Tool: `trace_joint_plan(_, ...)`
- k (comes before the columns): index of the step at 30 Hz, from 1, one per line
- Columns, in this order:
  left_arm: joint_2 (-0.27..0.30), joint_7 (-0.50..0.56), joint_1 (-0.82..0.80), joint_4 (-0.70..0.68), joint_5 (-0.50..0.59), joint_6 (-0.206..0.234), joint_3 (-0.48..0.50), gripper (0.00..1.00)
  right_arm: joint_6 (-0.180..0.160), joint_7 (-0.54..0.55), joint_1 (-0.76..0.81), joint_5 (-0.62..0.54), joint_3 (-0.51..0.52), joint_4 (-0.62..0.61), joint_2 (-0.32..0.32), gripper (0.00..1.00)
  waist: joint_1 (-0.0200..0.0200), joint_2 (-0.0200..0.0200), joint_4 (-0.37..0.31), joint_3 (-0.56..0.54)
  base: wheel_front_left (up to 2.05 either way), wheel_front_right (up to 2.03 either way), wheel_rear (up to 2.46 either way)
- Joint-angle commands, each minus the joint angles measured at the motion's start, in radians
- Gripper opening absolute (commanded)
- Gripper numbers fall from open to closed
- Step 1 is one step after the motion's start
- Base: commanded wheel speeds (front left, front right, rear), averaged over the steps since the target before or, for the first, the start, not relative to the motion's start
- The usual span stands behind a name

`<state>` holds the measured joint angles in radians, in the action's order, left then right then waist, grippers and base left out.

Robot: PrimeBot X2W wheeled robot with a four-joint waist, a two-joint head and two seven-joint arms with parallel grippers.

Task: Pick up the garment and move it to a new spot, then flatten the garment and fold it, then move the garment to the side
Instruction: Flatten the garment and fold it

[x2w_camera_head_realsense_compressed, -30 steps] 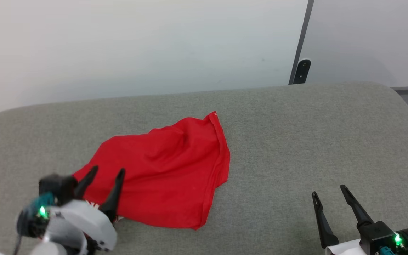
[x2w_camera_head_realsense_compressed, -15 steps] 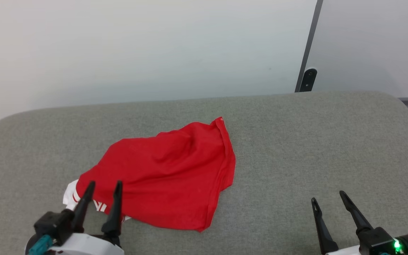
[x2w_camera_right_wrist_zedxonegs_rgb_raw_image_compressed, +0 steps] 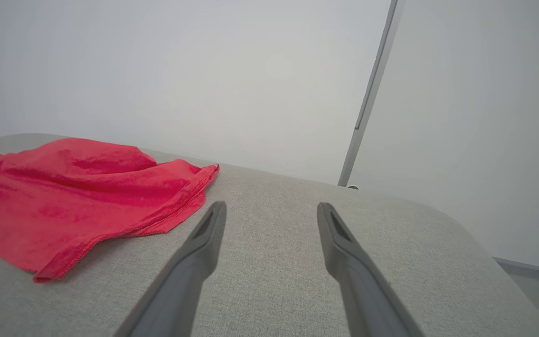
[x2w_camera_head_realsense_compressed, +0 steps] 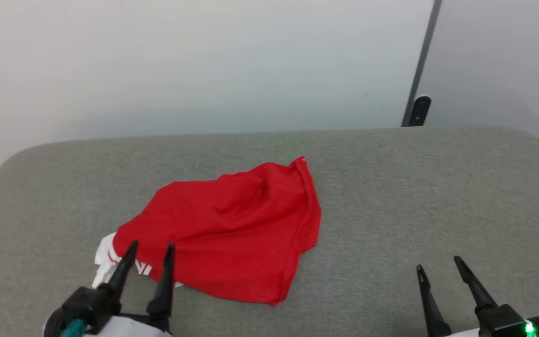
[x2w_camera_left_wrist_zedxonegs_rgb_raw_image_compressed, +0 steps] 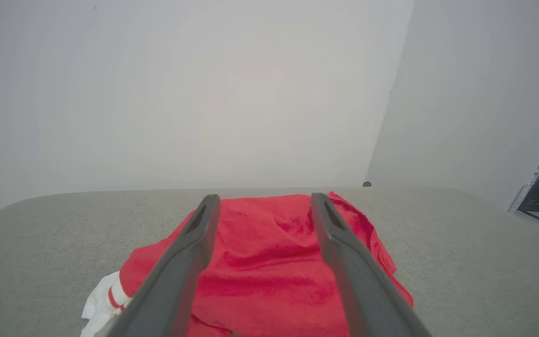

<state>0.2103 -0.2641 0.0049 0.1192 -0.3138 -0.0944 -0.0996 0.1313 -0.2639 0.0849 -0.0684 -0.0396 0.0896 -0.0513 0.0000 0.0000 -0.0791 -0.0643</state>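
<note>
Poising the left gripper point(x2w_camera_head_realsense_compressed: 152, 244), fingers apart and empty, over the near left end of the garment point(x2w_camera_head_realsense_compressed: 232, 234) on the grey cushion point(x2w_camera_head_realsense_compressed: 391, 187). Holding the right gripper point(x2w_camera_head_realsense_compressed: 438, 262), likewise spread, near right above open cushion.

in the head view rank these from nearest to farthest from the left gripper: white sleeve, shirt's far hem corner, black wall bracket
From the left gripper:
1. White sleeve, just beside it, to its left.
2. Hem corner, farther back and to the right.
3. Wall bracket, far back right.
</note>
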Motion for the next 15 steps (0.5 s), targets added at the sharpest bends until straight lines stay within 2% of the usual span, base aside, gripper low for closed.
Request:
trace_joint_plan(1, -0.01, 0.0, -0.015, 0.013, 0.01, -0.007, 0.022, 1.0, -0.001, -0.001, 0.003, -0.008, -0.008, 0.003, 0.002, 1.0, 0.0, 0.0, 0.026, 0.003, 0.0, 0.0, 0.0)
trace_joint_plan(9, -0.007, 0.0, -0.022, 0.057, 0.056, -0.004, 0.124, 1.0, -0.001, -0.001, -0.011, -0.011, -0.07, 0.029, 0.002, 1.0, 0.0, 0.0, 0.155, -0.001, 0.0, 0.0, 0.0)
trace_joint_plan(15, -0.018, 0.0, -0.011, 0.064, 0.074, -0.015, 0.156, 1.0, -0.001, -0.001, -0.029, -0.017, -0.1, 0.08, 0.001, 1.0, 0.0, 0.0, 0.258, -0.008, 0.0, 0.0, 0.0)
